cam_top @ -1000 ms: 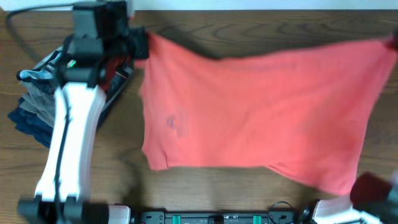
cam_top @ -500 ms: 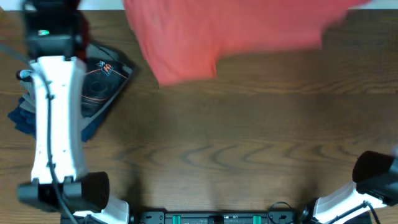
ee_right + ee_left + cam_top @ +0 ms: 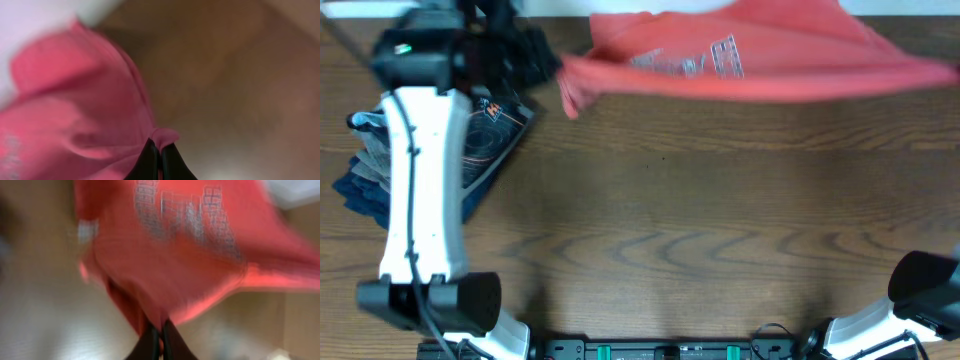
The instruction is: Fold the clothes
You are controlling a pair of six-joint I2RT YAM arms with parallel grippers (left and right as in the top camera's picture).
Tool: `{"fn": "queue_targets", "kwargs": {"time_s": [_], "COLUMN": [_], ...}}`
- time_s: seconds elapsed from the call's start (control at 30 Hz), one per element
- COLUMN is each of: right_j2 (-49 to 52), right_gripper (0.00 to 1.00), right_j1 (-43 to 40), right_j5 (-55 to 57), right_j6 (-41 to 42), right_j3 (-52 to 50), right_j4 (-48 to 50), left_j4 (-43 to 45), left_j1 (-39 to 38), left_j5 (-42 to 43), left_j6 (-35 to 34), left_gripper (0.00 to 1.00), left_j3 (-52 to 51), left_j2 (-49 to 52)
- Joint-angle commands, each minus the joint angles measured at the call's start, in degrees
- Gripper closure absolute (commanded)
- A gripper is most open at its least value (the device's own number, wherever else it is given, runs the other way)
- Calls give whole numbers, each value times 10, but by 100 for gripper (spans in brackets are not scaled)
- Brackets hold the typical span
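Nearest, the bases of the left arm point(image 3: 415, 200) and right arm point(image 3: 920, 285) sit at the front edge of the wooden desk point(image 3: 700, 230). The left arm reaches away along the left side, crossing over a black garment point(image 3: 490, 125) with orange contour lines. That garment lies partly on a pile of grey and navy folded garments point(image 3: 360, 175).

Farther back, along the far edge of the desk, the coral-red T-shirt point(image 3: 770, 70) is stretched sideways in a long band that runs out to the right edge of the view, its pale lettering facing up. The left fingers point(image 3: 160, 335) are clenched on a pinch of fabric at the shirt's left end, and the cloth fans away from them with the lettering in sight. The right fingers point(image 3: 159, 150) are likewise clenched on a small fold of the red cloth. Both wrist views are blurred.
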Motion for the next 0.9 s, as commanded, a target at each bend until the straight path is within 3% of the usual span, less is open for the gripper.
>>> {"fn": "queue_targets", "kwargs": {"time_s": [0.0, 0.2, 0.43, 0.67, 0.87], "right_j2": [7, 7, 7, 5, 1], "right_gripper": [99, 99, 99, 99, 99], "right_j1": [-2, -7, -45, -109, -127], "right_j5": [91, 115, 163, 162, 160], "right_j6": [-16, -12, 55, 74, 79], "right_j3": [-85, -248, -372, -398, -398], "right_j4": [-12, -13, -26, -52, -63], "left_j4": [-47, -59, -48, -33, -14], "left_j1": [-29, -73, -85, -84, -84], "left_j5": [15, 15, 12, -38, -78], "left_j6": [83, 98, 130, 126, 61], "left_gripper": [94, 94, 94, 94, 94], "left_j3": [-63, -265, -440, -501, -515], "left_j2": [7, 9, 6, -45, -132]}}
